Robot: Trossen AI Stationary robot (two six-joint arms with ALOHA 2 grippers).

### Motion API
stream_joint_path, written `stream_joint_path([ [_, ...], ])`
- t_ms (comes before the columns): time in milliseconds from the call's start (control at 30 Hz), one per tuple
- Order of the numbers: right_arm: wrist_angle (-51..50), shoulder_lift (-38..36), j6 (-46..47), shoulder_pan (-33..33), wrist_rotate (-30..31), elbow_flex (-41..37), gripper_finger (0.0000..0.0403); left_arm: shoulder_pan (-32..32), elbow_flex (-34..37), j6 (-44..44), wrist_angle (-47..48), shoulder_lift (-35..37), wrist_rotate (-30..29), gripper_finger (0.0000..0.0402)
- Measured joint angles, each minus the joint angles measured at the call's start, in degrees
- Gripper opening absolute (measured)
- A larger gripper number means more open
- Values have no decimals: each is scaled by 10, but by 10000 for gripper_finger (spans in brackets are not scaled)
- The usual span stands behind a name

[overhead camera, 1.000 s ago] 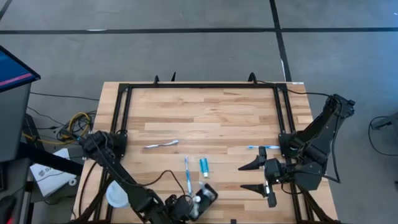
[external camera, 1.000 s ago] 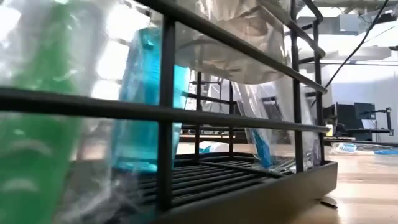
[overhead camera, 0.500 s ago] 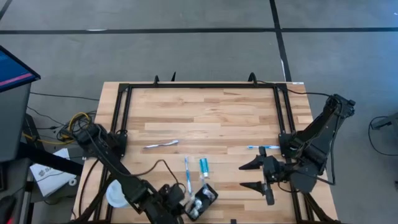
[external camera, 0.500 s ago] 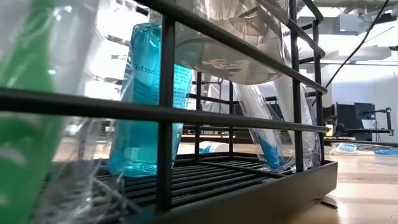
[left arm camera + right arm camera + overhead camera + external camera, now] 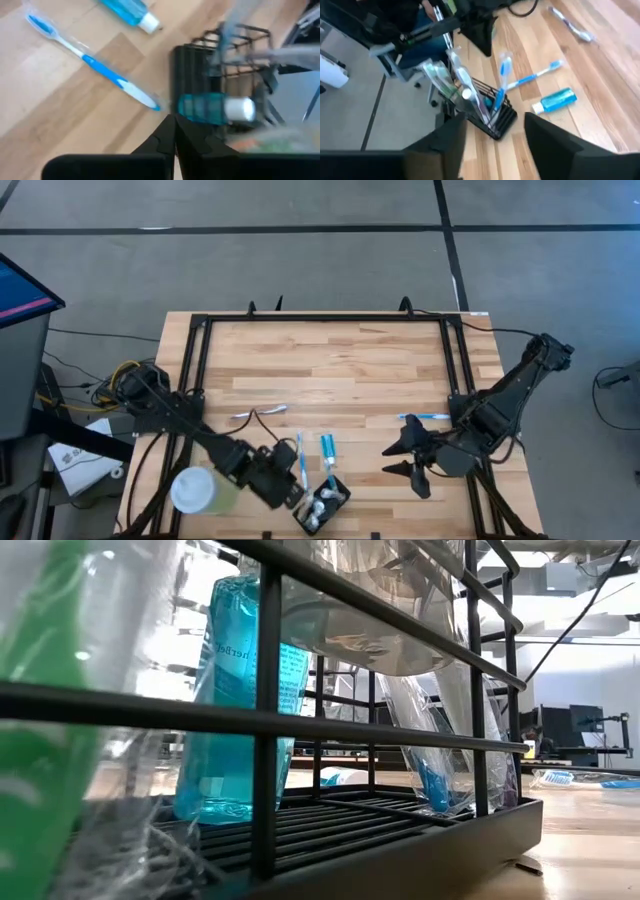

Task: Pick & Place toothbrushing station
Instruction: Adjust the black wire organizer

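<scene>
**A:** Where was the black holder (image 5: 321,505) at that moment?

**B:** It stood at the near edge of the wooden tabletop (image 5: 330,365), roughly midway along it. It held wrapped toothbrushes and a small teal tube (image 5: 214,108) with a white cap. From the low view its wire frame (image 5: 265,720) filled nearly the whole picture, with a blue tube (image 5: 238,700) and something green (image 5: 45,740) inside clear wrapping.

**A:** And the rest of the set?

**B:** A blue and white toothbrush (image 5: 301,460) and a teal tube (image 5: 327,448) lay side by side on the wood just beyond the holder. Another white brush (image 5: 258,413) lay farther left, and a blue one (image 5: 424,417) lay by the right frame post.

**A:** What about the left gripper (image 5: 283,489)?

**B:** It sat just to the left of the holder, close to the near end of the blue and white toothbrush. In its wrist view its fingers (image 5: 172,137) were pressed together with nothing between them.

**A:** The right gripper (image 5: 404,457)?

**B:** It hovered to the right of the holder, well apart from it, pointing towards it. Its fingers (image 5: 547,137) stood apart, gripping nothing.

**A:** Anything else on the tabletop?

**B:** A pale green cup with a white lid (image 5: 198,490) lay at the near left, beside the left arm.
</scene>
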State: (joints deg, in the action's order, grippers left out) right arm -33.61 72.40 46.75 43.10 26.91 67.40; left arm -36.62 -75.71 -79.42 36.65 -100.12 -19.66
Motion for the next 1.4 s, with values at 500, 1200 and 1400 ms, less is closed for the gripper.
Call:
stream_joint_path([
  [500, -37, 0, 58, -54, -43, -26, 7, 141, 103, 280, -181, 0, 181, 0],
  [1200, -17, 77, 83, -157, -46, -25, 0, 181, 192, 402, -356, -1, 270, 0],
  [1400, 11, 142, 82, -136, -20, -26, 0, 187, 193, 399, -380, -13, 266, 0],
])
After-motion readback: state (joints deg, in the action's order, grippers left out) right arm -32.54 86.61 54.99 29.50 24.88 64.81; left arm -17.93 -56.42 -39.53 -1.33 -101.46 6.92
